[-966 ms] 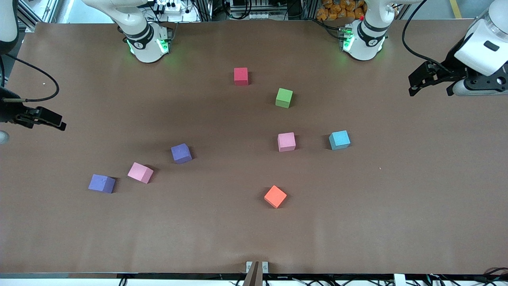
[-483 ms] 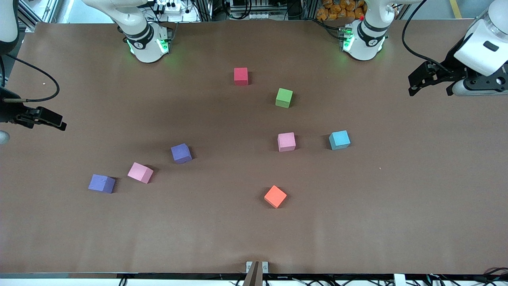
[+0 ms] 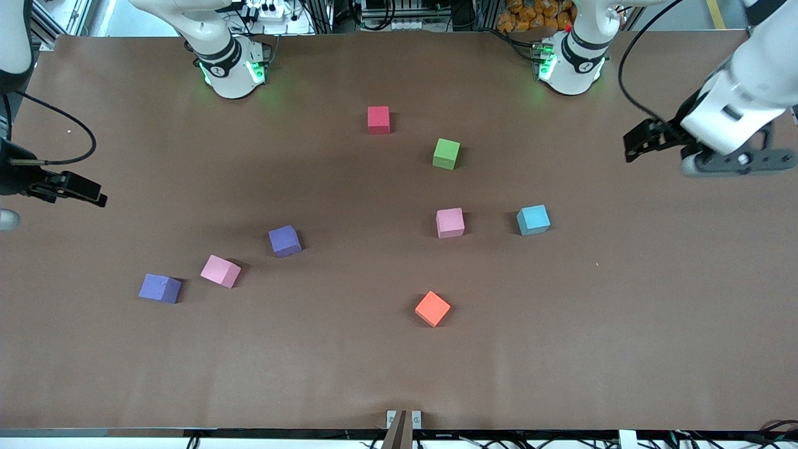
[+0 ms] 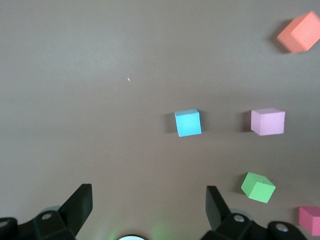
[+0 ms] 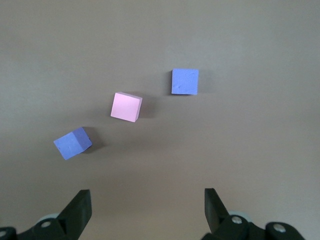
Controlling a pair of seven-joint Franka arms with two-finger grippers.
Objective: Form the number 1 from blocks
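Left gripper (image 3: 636,146) has swung in from the frame edge toward centre; blocks unmoved. Right gripper (image 3: 96,196) waits mid-height at the right arm's end, fingers spread, empty. Lower frame: purple matte cube (image 3: 160,288), pink matte cube (image 3: 220,270), second purple cube (image 3: 285,241). Top centre: red matte cube (image 3: 378,120). Then orange cube (image 3: 432,308), green cube (image 3: 446,153), second pink cube (image 3: 450,222), light blue matte cube (image 3: 533,219). Left gripper is spread wide, empty. Light blue lies lower in frame and centre-ward of it, so the left arm is nearer and prob. takes it.
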